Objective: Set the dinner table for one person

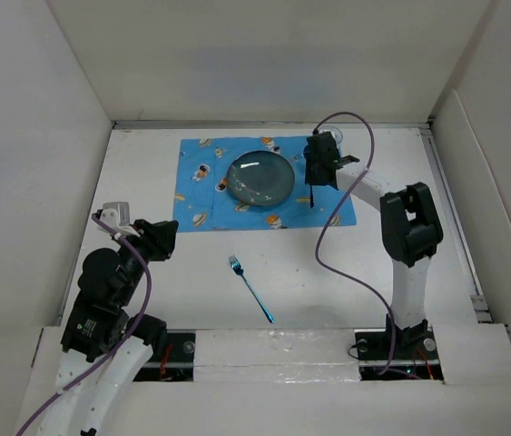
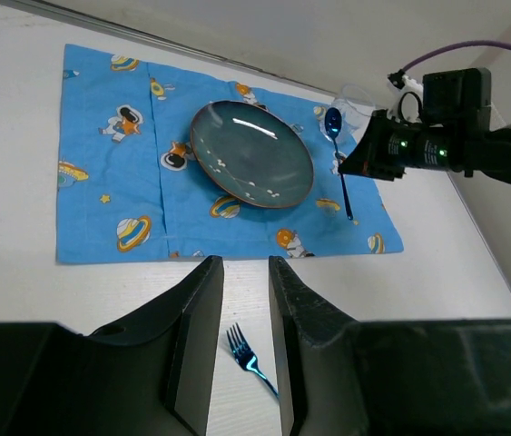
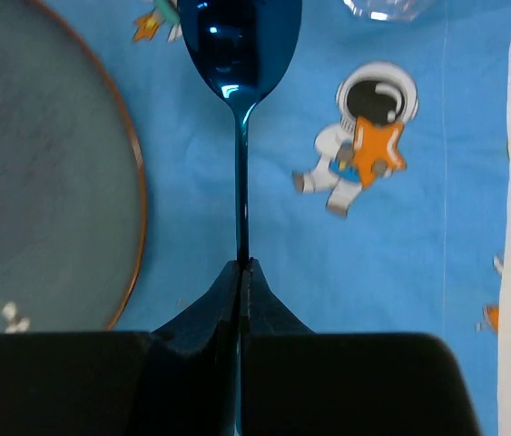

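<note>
**Table** [image 1: 146, 282]: large white top, spread ahead of both arm bases and carrying every item below.

**Mat** [image 1: 202, 195]: blue cloth with an astronaut print. It lay flat on the far middle of the table.

**Plate** [image 1: 260, 178]: dark teal with a coppery rim. It sat on the mat, about its middle.

**Spoon** [image 3: 241, 54]: glossy blue, over the mat just right of the plate, bowl toward the far edge. Whether it touched the cloth could not be told.

**Right pincer** [image 3: 244, 268]: clenched on the spoon's handle.

**Glass** [image 2: 357, 98]: clear, at the mat's far right corner, just beyond the spoon's bowl.

**Fork** [image 1: 250, 288]: blue. It lay on bare table nearer than the mat, tines toward it, well apart from both pincers.

**Left pincer** [image 2: 246, 263]: fingers parted by a narrow gap, grasping nothing, above bare table near the mat's near left corner.
</note>
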Tool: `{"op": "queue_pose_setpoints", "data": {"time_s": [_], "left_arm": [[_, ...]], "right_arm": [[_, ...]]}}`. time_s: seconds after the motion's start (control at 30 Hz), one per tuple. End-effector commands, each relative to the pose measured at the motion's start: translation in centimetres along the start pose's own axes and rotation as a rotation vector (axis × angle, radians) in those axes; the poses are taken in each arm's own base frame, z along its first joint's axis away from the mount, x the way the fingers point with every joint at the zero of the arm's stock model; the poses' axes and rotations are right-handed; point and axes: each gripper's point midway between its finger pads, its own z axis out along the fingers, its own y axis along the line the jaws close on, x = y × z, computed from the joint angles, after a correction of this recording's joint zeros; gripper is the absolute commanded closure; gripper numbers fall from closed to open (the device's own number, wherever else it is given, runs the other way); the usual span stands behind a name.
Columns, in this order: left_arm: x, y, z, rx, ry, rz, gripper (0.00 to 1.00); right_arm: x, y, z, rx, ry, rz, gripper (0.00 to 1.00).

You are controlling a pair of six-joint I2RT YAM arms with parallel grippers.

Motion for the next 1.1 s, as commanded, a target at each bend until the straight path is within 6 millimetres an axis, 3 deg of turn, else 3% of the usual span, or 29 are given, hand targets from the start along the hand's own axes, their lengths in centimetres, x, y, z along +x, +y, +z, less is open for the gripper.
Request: {"op": "queue_pose_setpoints", "data": {"time_s": [0.0, 0.17, 0.33, 0.4, 0.5, 0.6, 0.7, 0.8, 0.87, 0.93, 0.97, 1.0, 1.07], "left_arm": [[-1.0, -0.6, 0.1, 0.025, -0.04, -0.003, 0.76], [-1.0, -0.5, 0.1, 0.017, -0.039, -0.001, 0.76], [-1.0, -0.5, 0.2, 0.016, -0.036, -0.001, 0.76], [-0.9, -0.5, 0.2, 0.016, -0.036, -0.001, 0.76], [-1.0, -0.4, 0.3, 0.012, -0.036, -0.001, 0.76], [-0.8, -0.5, 0.3, 0.015, -0.031, 0.0, 0.76], [-0.9, -0.4, 0.4, 0.012, -0.031, 0.001, 0.76], [-0.7, -0.5, 0.5, 0.015, -0.025, 0.002, 0.76], [-0.7, -0.4, 0.6, 0.012, -0.023, 0.002, 0.76], [-0.6, -0.4, 0.6, 0.011, -0.02, 0.002, 0.76], [-0.6, -0.4, 0.7, 0.013, -0.017, 0.002, 0.85], [-0.5, -0.5, 0.6, 0.019, -0.016, 0.004, 0.92], [-0.5, -0.6, 0.8, 0.023, -0.012, 0.009, 1.0]], "right_arm": [[-2.7, 0.1, 1.0, -0.04, -0.019, -0.015, 1.0], [-0.7, -0.5, 3.6, -0.018, 0.042, -0.018, 1.0], [0.1, -0.7, 4.4, -0.022, 0.061, 0.011, 0.99], [0.3, -0.7, 4.7, -0.022, 0.061, 0.012, 0.93], [0.1, -0.9, 4.1, -0.017, 0.058, 0.009, 0.73], [-0.6, -1.0, 3.2, -0.018, 0.041, 0.009, 0.64], [-2.9, -1.1, 0.2, -0.035, -0.03, 0.013, 0.58], [-4.2, 0.4, -4.0, -0.098, -0.088, -0.007, 0.57], [-4.3, 1.4, -7.3, -0.139, -0.161, -0.021, 0.82], [-2.2, 4.6, -10.1, -0.245, -0.185, -0.069, 1.0], [0.3, 5.2, -11.5, -0.295, -0.176, -0.091, 1.0], [2.0, 9.0, -13.6, -0.419, -0.202, -0.133, 1.0], [6.6, 11.0, -14.9, -0.482, -0.192, -0.171, 1.0]]}}
